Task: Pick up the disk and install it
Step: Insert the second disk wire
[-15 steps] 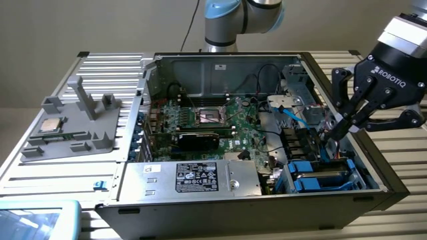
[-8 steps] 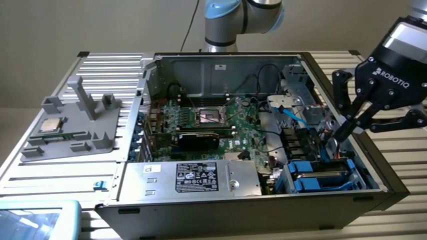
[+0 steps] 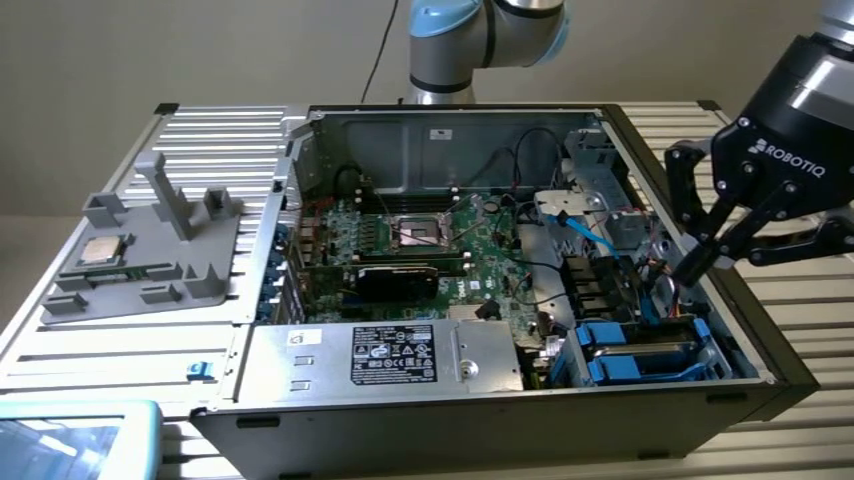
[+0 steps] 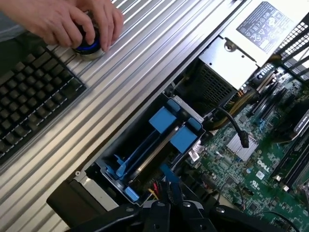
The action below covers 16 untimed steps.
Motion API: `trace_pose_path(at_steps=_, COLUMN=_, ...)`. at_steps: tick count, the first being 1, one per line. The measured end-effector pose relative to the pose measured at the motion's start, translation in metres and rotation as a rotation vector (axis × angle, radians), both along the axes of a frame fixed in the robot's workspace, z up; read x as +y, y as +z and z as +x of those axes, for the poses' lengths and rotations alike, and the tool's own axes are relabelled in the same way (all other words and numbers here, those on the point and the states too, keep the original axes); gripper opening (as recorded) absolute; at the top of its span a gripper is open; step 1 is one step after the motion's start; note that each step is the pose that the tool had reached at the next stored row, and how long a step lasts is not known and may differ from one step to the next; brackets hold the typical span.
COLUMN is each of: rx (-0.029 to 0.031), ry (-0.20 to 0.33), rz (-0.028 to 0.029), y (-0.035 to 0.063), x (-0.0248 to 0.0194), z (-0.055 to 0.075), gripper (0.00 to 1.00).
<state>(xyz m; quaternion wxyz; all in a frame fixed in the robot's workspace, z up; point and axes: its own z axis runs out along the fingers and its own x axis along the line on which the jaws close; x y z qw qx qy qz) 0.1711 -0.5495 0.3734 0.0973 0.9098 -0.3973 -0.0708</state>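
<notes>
over the open computer case [image 3: 441,400], at its edge on the exterior view's right, the hand [image 3: 697,268] hung with its black fingers [image 3: 721,235] drawn together and nothing between them, the tips dipped just inside the case wall near the blue drive bay [image 3: 641,352]. the disk appeared to sit already in that bay: in the wrist view a grey slab edge ran between blue carrier rails [image 4: 164,126], though its label was hidden, so i could not be sure it was the disk. the bay was tight against the case's corner, walled on two sides, with cables [image 3: 587,235] and the motherboard [image 3: 454,250] crowding the inner side; open room lay above it. beside the case, the ribbed tabletop [image 3: 787,330] was bare on the exterior view's right. the silver power supply box [image 3: 387,355] filled the case's near wall next to the bay. outside the case, a person's hand [image 4: 63,19] rested on a round blue-ringed knob [image 4: 89,47] beside a black keyboard [image 4: 29,96], both cut off by the frame. a grey fixture [image 3: 147,250] holding a small square chip [image 3: 104,250] stood well apart from the case.
</notes>
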Motion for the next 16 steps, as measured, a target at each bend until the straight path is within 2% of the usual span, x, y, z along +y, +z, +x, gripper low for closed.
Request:
trace_pose_path(at_steps=4, rx=-0.0004, ry=0.06, rz=0.0186, y=0.0, x=0.0001, z=0.0, gripper=0.11)
trace_pose_path(at_steps=15, rx=-0.0006, ry=0.217, rz=0.0741, y=-0.0002, x=0.0001, z=0.0, gripper=0.11)
trace_pose_path(at_steps=16, rx=-0.0008, ry=0.229, rz=0.0804, y=-0.0002, x=0.0, z=0.0, gripper=0.11)
